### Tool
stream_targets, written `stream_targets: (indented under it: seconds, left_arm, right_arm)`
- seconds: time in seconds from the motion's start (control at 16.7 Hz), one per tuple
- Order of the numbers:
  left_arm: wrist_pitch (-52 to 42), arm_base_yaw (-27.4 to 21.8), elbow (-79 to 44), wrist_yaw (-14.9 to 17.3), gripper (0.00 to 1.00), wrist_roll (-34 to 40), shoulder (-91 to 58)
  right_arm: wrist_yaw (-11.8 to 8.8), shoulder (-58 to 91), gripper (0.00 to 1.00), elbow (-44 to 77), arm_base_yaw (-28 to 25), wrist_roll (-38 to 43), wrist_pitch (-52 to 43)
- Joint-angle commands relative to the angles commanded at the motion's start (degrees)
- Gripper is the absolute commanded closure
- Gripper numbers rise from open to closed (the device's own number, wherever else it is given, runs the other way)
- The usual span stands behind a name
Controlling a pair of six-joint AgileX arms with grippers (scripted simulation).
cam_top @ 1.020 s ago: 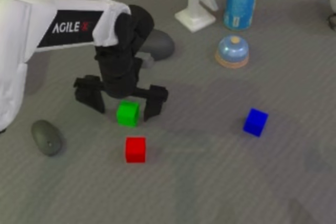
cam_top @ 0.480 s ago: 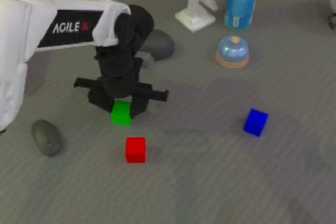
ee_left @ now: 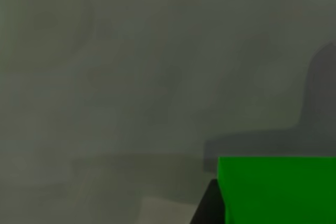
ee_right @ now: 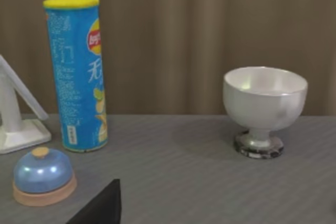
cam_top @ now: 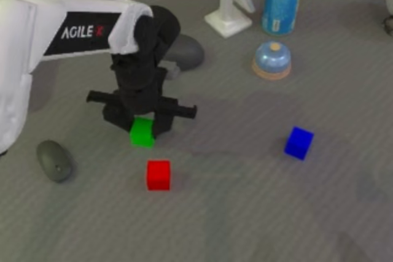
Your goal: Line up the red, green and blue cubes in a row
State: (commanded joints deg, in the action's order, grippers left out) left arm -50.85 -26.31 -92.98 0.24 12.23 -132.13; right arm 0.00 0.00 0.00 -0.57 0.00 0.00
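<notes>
- left gripper [cam_top: 142,116] is clamping its fingers on the green cube [cam_top: 142,133], left of table centre
- red cube [cam_top: 158,175] is sitting just in front of it, apart
- blue cube [cam_top: 299,143] is lying well off to the right
- right arm is showing nowhere in the top view

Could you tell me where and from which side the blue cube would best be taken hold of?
Probably from straight above, closing on two opposite side faces of the blue cube. It sits alone on the table's right half, turned a little askew, so the fingers should likely turn to match its faces rather than its corners. The left gripper is shut on the green cube.
</notes>
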Motion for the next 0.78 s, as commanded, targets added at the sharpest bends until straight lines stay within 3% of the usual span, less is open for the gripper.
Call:
stream_targets:
  seconds: [0.54, 0.78]
  left_arm:
    - [-12.4, 1.0, -7.8, -0.3, 1.0, 0.0, 5.2]
    - [-13.7, 1.2, -8.6, -0.3, 1.0, -0.1, 6.0]
  right_arm:
    - [0.0, 0.0, 0.0, 0.0, 0.0, 0.0, 0.0]
    - [0.0, 0.0, 0.0, 0.0, 0.0, 0.0, 0.0]
